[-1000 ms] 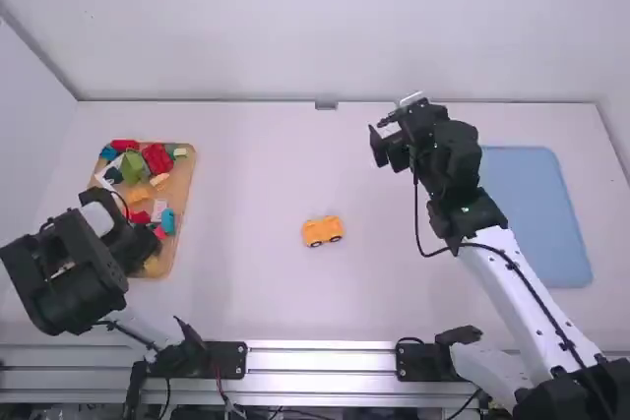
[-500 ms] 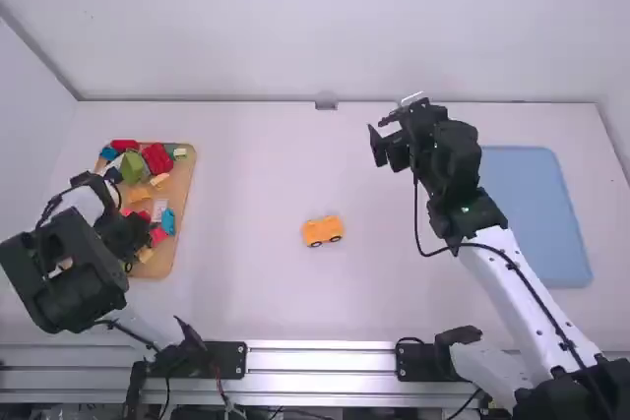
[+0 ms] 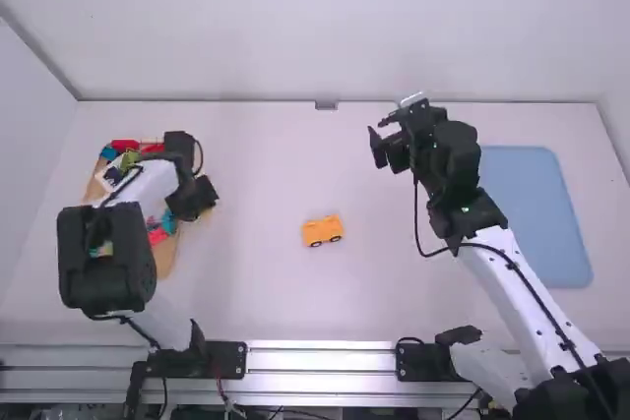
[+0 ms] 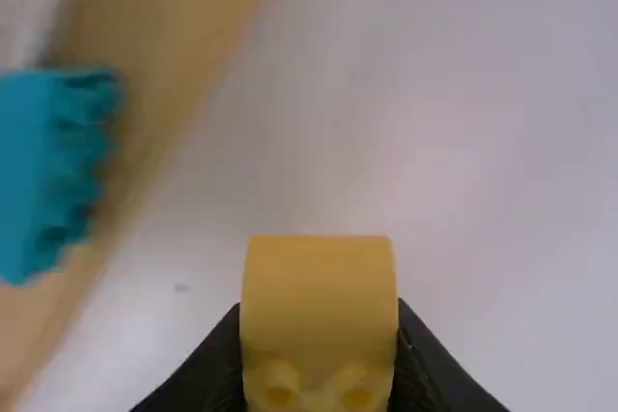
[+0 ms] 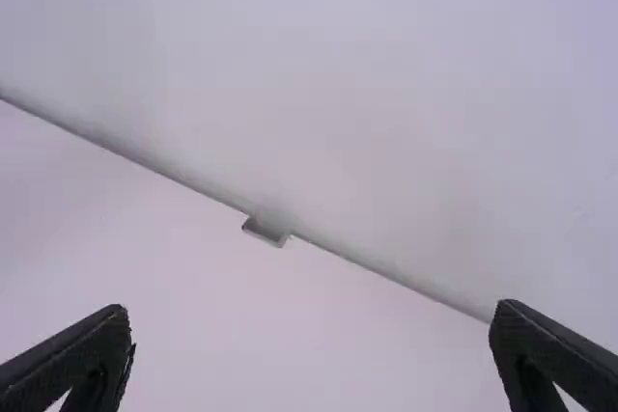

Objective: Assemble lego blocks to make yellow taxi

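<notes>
My left gripper is over the right edge of the wooden tray in the high view. In the left wrist view, my left gripper is shut on a yellow block with studs, above the white table. The yellow-orange car base with dark wheels sits mid-table. My right gripper hangs over the far part of the table. Its fingers stand wide apart in the right wrist view, where my right gripper holds nothing.
The wooden tray on the left holds several loose blocks, including a blue one near its edge. A blue mat lies at the right. A wall runs along the table's far edge.
My left gripper has swung away from over the tray's blocks toward the right, to the tray's right edge. The right arm and the car base have stayed put.
</notes>
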Controlling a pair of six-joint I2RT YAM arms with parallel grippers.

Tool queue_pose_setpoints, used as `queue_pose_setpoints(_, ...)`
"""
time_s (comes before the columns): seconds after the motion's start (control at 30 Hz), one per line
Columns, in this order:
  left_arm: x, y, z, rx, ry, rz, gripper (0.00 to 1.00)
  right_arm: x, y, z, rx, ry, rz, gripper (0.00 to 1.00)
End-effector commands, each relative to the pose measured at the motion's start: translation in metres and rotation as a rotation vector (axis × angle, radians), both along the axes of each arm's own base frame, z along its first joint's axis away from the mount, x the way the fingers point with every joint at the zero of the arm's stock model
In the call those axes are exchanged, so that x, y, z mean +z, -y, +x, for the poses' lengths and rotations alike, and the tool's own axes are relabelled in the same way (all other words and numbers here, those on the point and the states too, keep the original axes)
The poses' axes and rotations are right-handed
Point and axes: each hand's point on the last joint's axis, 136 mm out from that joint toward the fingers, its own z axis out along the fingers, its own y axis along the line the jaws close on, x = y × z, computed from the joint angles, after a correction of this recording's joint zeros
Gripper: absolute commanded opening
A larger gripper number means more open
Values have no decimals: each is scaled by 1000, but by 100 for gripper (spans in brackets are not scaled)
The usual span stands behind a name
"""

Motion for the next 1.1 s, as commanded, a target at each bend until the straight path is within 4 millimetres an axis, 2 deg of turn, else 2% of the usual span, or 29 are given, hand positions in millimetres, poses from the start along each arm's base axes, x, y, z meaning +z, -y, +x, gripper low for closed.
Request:
queue_pose_setpoints(0.0, 4, 21, 6, 52, 15, -23, 2, 15, -3, 3, 3, 25, 12, 99)
queue_pose_setpoints(0.03, 5, 32, 9, 84, 25, -36, 2, 14, -3, 2, 3, 20, 12, 99)
queue_pose_setpoints(0.07, 5, 33, 10, 91, 27, -40, 2, 14, -3, 2, 3, 19, 12, 99)
queue_pose_setpoints(0.1, 5, 50, 11, 166, 27, -102, 2, 13, -3, 2, 3, 17, 11, 99)
queue_pose_setpoints(0.13, 5, 65, 7, 238, 0, -169, 2, 13, -3, 2, 3, 17, 11, 99)
queue_pose_setpoints(0.17, 5, 65, 7, 238, 0, -169, 2, 13, -3, 2, 3, 17, 11, 99)
queue_pose_setpoints(0.23, 8, 91, 0, 323, -55, -301, 1, 13, -3, 2, 3, 16, 11, 98)
queue_pose_setpoints(0.27, 9, 100, -2, 313, -69, -340, 2, 13, -3, 2, 3, 16, 10, 98)
queue_pose_setpoints(0.37, 14, 114, -3, 302, -85, -424, 2, 11, -2, 2, 3, 9, 8, 99)
queue_pose_setpoints(0.47, 16, 132, -10, 377, -146, -498, 2, 8, -2, 1, 3, -5, 4, 99)
queue_pose_setpoints(0.57, 13, 140, -16, 480, -183, -489, 2, 4, -2, 0, 3, -21, -2, 99)
queue_pose_setpoints(0.67, 6, 141, -18, 572, -161, -382, 2, 1, -2, -1, 4, -30, -7, 98)
queue_pose_setpoints(0.73, 6, 148, -24, 634, -157, -304, 2, 1, -2, -1, 3, -31, -8, 98)
queue_pose_setpoints(0.87, 10, 150, -28, 749, -109, -195, 2, 1, -2, -1, 4, -31, -8, 99)
queue_pose_setpoints(1.07, -1, 158, -27, 823, -87, -165, 2, 1, -1, -1, 3, -32, -8, 98)
